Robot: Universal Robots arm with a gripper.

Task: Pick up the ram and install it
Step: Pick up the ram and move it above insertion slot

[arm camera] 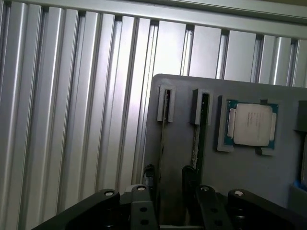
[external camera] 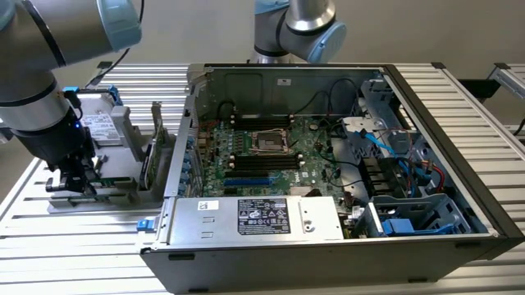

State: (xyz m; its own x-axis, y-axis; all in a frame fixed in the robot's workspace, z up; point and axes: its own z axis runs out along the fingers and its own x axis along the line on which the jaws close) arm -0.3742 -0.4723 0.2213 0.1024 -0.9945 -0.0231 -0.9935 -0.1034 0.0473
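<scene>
While the black two-finger gripper (external camera: 72, 184) hangs low over the flat grey plastic holder (external camera: 90, 200) at the exterior view's left, its claw is about half open and holds nothing. From the wrist camera, the gripper (arm camera: 168, 175) has its dark fingers (arm camera: 188, 176) set apart over the holder (arm camera: 240, 191). The long, thin ram (arm camera: 163, 125) stands on its edge in a narrow grey slot and lines up with the gap between them. I can't tell whether either finger touches it (it's edge-on, so the chips don't show either). A second thin green circuit-board stick (arm camera: 200, 127) stands in the neighbouring slot, just outside one finger. Past that one, the square silver processor chip (arm camera: 253, 123) with its green border lies flat in its own recess. Everything sits on the ribbed silver aluminium table (external camera: 459, 80). Right beside the holder, towards the exterior view's right, the big black open computer case (external camera: 443, 123) lies on its side. Inside it you can see the green motherboard (external camera: 311, 153) and, along the near edge, the silver boxy power supply (external camera: 254, 218) with its black label. So the ram is in the holder, not in the case.
</scene>
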